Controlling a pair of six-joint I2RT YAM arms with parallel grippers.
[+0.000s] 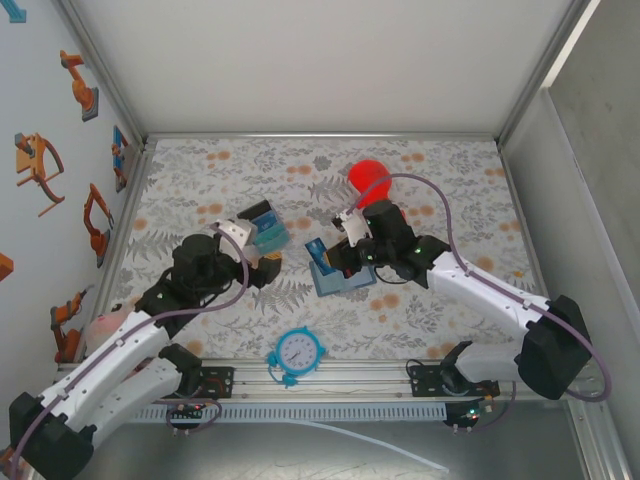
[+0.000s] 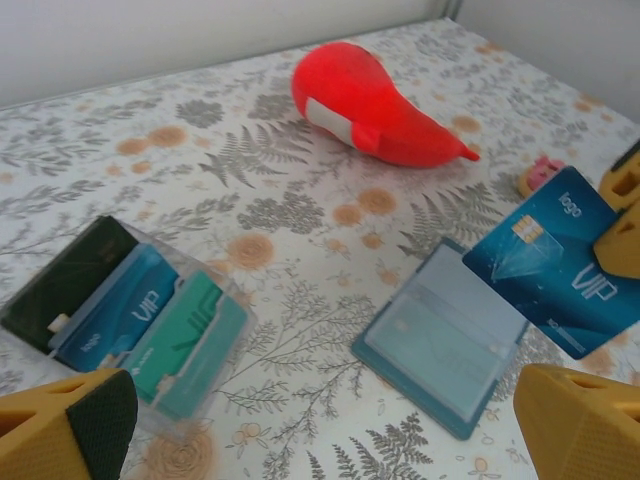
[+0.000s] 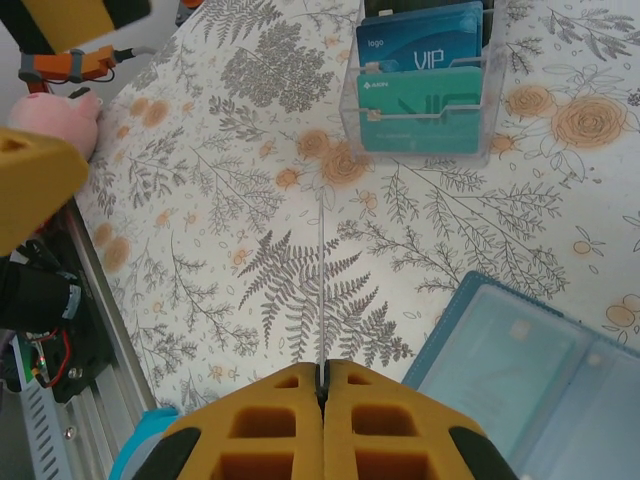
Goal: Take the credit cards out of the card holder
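The card holder [image 1: 342, 281] lies open on the patterned table, a slate-blue bifold with clear pockets [image 2: 450, 340], and a pale card shows in one pocket [image 3: 515, 375]. Just above its left side, my right gripper [image 1: 328, 254] is shut on a dark blue VIP credit card [image 2: 555, 262]. In the right wrist view that card is edge-on, a thin line [image 3: 322, 290] running out from the closed fingertips [image 3: 322, 376]. My left gripper [image 1: 266, 266] hangs open to the left of the card holder, its yellow fingers [image 2: 70, 425] wide apart with nothing between them.
A clear card stand [image 1: 266, 230] holding blue and teal cards [image 2: 150, 325] sits left of the card holder. A red soft toy [image 1: 369, 179] lies behind it, a blue clock [image 1: 298, 352] at the front edge, and a pink pig [image 1: 104, 324] at front left.
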